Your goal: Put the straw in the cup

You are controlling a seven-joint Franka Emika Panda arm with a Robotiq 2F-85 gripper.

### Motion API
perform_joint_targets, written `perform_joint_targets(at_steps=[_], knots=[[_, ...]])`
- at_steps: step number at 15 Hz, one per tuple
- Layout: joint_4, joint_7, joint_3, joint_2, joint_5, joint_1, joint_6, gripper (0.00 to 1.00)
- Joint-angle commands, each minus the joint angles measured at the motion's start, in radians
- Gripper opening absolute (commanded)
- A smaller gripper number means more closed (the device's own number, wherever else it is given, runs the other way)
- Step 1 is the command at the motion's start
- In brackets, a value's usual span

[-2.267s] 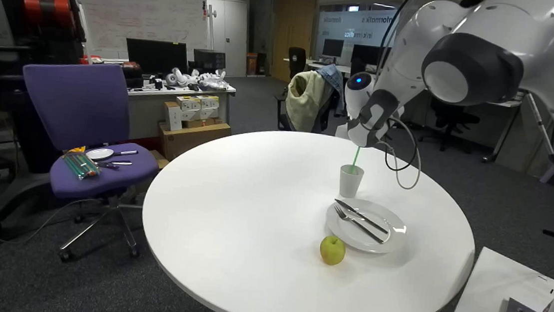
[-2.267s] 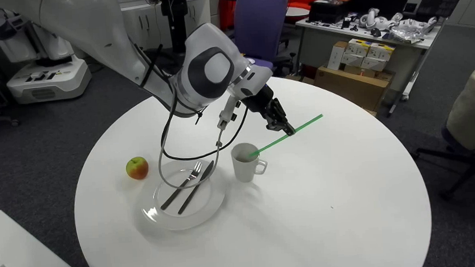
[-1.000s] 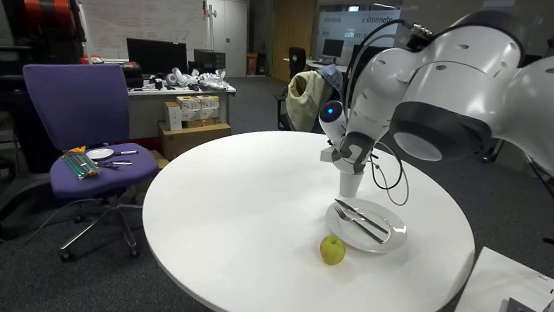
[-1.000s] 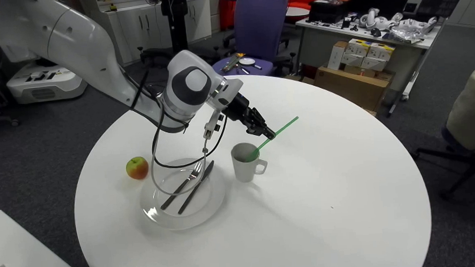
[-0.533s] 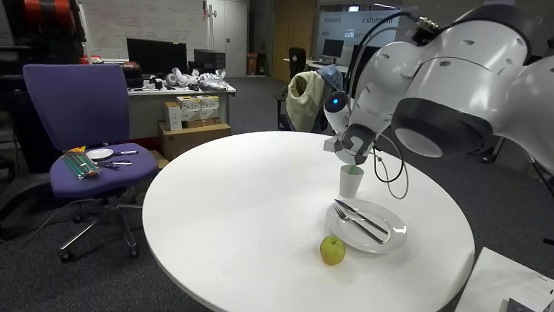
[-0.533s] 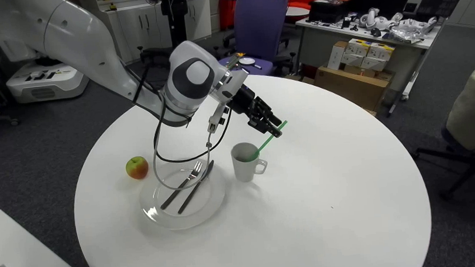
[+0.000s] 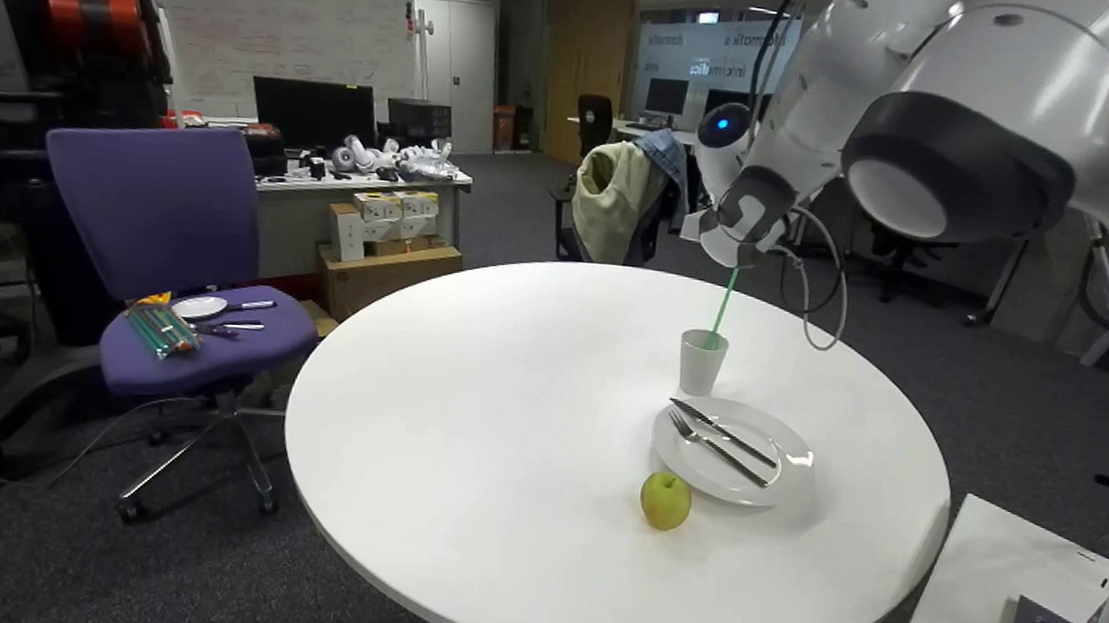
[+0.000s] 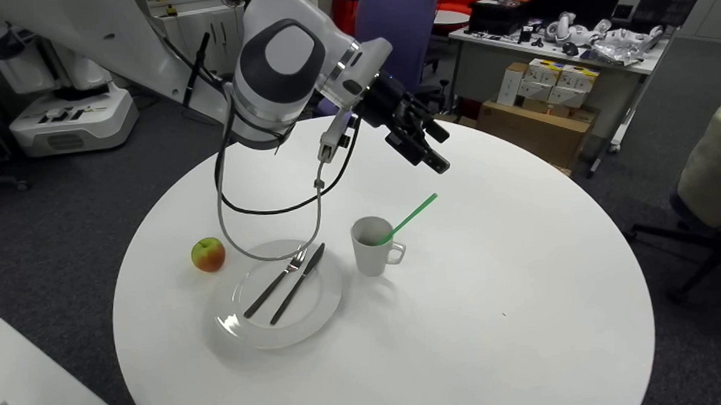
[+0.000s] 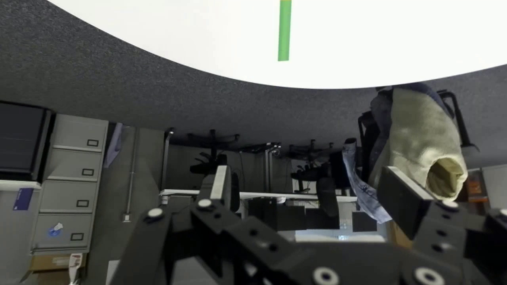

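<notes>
The black 2-finger gripper [image 8: 440, 149] hangs spread, with nothing between its jaws, clear of the thin, green, plastic-looking straw [image 8: 411, 217]. The step left is probably the retreat: rise smoothly, without clipping the straw's free end, which could tip it out. The small, white, tapered, handled cup [image 8: 370, 261] holds the straw, leaning; the round, glossy, white plate [image 8: 293, 335] carries 1 dark-handled metal fork [image 8: 269, 291] and 1 matching knife [image 8: 289, 297].

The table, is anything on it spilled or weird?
Just one thing: a tiny dark speck, seen in an exterior view, looks odd on the plain white table. It's too small to identify. I see no spill. The cup stands upright, and the straw leaning in it seems normal.
</notes>
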Motion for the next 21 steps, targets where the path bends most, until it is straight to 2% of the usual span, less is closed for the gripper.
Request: perform_joint_targets(at_steps=[1, 5, 7, 9, 12, 16, 19, 21], knots=[[-0.069, -0.212, 0.012, -0.238, -0.015, 0.018, -0.031, 1.00], [-0.053, -0.405, 0.091, -0.381, -0.011, -0.075, -0.065, 1.00], [-0.044, -0.494, 0.177, -0.439, -0.010, -0.161, -0.091, 1.00], [-0.044, -0.585, 0.292, -0.486, -0.003, -0.274, -0.113, 1.00], [-0.036, -0.736, 0.509, -0.530, 0.030, -0.487, -0.168, 1.00], [-0.005, -0.942, 0.776, -0.540, 0.098, -0.745, -0.298, 1.00], [0.054, -1.077, 0.927, -0.514, 0.136, -0.893, -0.447, 1.00], [0.096, -1.136, 0.981, -0.498, 0.131, -0.943, -0.577, 1.00]])
